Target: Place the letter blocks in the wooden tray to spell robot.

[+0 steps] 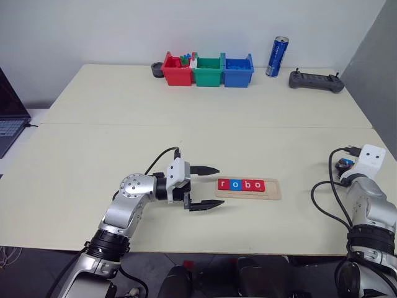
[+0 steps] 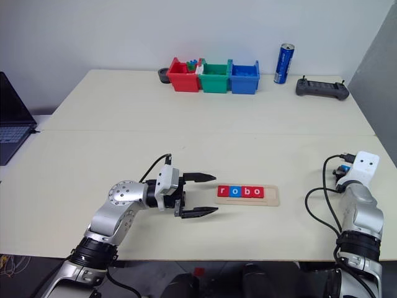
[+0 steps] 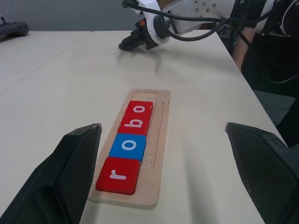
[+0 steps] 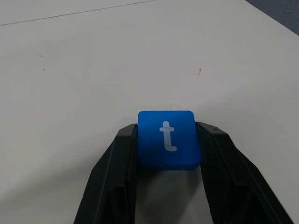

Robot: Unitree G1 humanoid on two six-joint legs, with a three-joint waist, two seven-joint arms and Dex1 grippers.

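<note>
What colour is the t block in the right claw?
Blue, with a white t: the small square t block, clearest in the right wrist view.

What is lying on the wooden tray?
Four letter blocks lie in a row on the wooden tray, reading r, o, b, o. The spot past the last o is bare wood. Nothing covers them.

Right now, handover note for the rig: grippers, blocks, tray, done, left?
Left gripper: open, empty, beside the "r" end of the wooden tray.
Right gripper: fingers closed against both sides of the blue t block, which sits on the table far to the robot's right of the tray. I cannot tell whether it is lifted yet.
Done: four letter blocks in the tray read r, o, b, o (red, blue, red, red).
Left: carry the t over and set it in the open space after the last o.
</note>
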